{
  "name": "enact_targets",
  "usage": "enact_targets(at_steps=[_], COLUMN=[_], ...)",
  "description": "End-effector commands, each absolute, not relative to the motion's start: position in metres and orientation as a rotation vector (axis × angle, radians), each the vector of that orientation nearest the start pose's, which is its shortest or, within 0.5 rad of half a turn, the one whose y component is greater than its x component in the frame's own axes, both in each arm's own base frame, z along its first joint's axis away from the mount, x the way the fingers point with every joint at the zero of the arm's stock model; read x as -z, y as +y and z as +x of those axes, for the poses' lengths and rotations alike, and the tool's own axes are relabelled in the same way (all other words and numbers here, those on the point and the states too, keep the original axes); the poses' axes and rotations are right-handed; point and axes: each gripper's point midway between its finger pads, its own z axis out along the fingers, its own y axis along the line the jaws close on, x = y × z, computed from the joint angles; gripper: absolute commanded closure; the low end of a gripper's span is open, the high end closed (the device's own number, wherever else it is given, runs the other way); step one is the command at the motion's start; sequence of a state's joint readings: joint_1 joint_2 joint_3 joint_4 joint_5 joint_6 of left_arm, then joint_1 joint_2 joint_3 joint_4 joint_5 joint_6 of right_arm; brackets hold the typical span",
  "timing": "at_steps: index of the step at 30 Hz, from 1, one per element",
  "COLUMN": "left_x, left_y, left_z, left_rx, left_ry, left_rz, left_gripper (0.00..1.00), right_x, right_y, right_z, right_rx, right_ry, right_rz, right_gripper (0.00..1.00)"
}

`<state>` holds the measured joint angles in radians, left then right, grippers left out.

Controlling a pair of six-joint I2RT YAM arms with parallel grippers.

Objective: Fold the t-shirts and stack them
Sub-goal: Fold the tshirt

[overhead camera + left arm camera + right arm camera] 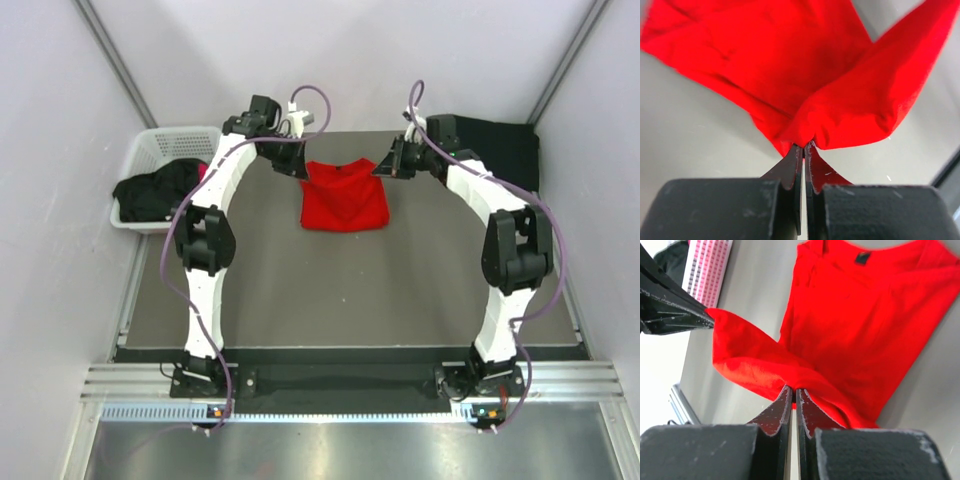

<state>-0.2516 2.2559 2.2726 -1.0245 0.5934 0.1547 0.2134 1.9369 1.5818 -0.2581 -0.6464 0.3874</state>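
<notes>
Black left gripper (804, 146) on partly folded red t-shirt (790, 65)

1 red t-shirt (345, 200) on the table (300, 290). 1 black cloth item (500, 150) at the far right corner. 1 white lattice basket (170, 138) at far left, holding 1 dark clothes heap (150, 195); 1 patch of pink cloth (205, 172) shows beside it, and the pieces inside can't be counted. 2 arms, 2 grippers: left gripper (302, 171), right gripper (383, 168). 1 table.
</notes>
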Motion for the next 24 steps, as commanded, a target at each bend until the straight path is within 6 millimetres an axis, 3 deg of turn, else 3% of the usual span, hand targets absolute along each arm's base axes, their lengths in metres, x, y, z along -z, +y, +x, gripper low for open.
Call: enact_targets(at_steps=[1, 8, 9, 10, 12, 14, 15, 16, 17, 18, 19, 20, 21, 22, 24], left_x=[-0.197, -0.204, -0.203, -0.204, -0.199, -0.191, -0.176, -0.176, -0.154, -0.169, -0.171, -0.178, -0.198, -0.210, -0.242], left_y=[-0.211, -0.209, -0.211, -0.212, -0.212, -0.211, -0.204, -0.202, -0.198, -0.192, -0.179, -0.173, -0.167, -0.159, -0.150], left_z=[0.517, 0.559, 0.568, 0.572, 0.586, 0.601, 0.616, 0.632, 0.642, 0.652, 0.659, 0.659, 0.653, 0.650, 0.636], left_rx=[0.740, 0.711, 0.709, 0.709, 0.689, 0.657, 0.592, 0.553, 0.522, 0.475, 0.398, 0.365, 0.342, 0.310, 0.326], left_ry=[2.276, 2.155, 2.133, 2.118, 2.096, 2.078, 2.089, 2.045, 2.081, 2.047, 2.051, 2.049, 2.035, 2.027, 1.999], left_rz=[0.638, 0.587, 0.579, 0.575, 0.549, 0.525, 0.480, 0.462, 0.401, 0.358, 0.290, 0.272, 0.247, 0.219, 0.194], left_gripper=[1.00, 1.00, 1.00, 1.00, 1.00, 1.00, 0.92, 0.84, 0.69, 0.46, 0.43, 0.42, 0.41, 0.40, 0.39], right_x=[-0.207, -0.209, -0.216, -0.207, -0.213, -0.199, -0.211, -0.186, -0.183, -0.179, -0.189, -0.198, -0.197, -0.228, -0.244], right_y=[0.217, 0.221, 0.222, 0.224, 0.226, 0.229, 0.232, 0.234, 0.233, 0.234, 0.232, 0.224, 0.218, 0.208, 0.186], right_z=[0.509, 0.545, 0.552, 0.557, 0.568, 0.584, 0.595, 0.605, 0.613, 0.618, 0.621, 0.623, 0.619, 0.614, 0.604], right_rx=[-1.013, -0.993, -0.991, -0.990, -0.989, -1.001, -1.001, -1.002, -0.980, -0.960, -0.916, -0.858, -0.820, -0.770, -0.673], right_ry=[2.107, 2.057, 2.036, 2.044, 2.014, 2.005, 1.966, 1.988, 1.978, 1.974, 1.946, 1.930, 1.936, 1.885, 1.900], right_rz=[-0.192, -0.188, -0.190, -0.185, -0.191, -0.172, -0.178, -0.165, -0.155, -0.162, -0.195, -0.184, -0.182, -0.213, -0.223], right_gripper=[1.00, 1.00, 1.00, 1.00, 1.00, 0.98, 0.94, 0.79, 0.62, 0.42, 0.33, 0.30, 0.28, 0.25, 0.24])
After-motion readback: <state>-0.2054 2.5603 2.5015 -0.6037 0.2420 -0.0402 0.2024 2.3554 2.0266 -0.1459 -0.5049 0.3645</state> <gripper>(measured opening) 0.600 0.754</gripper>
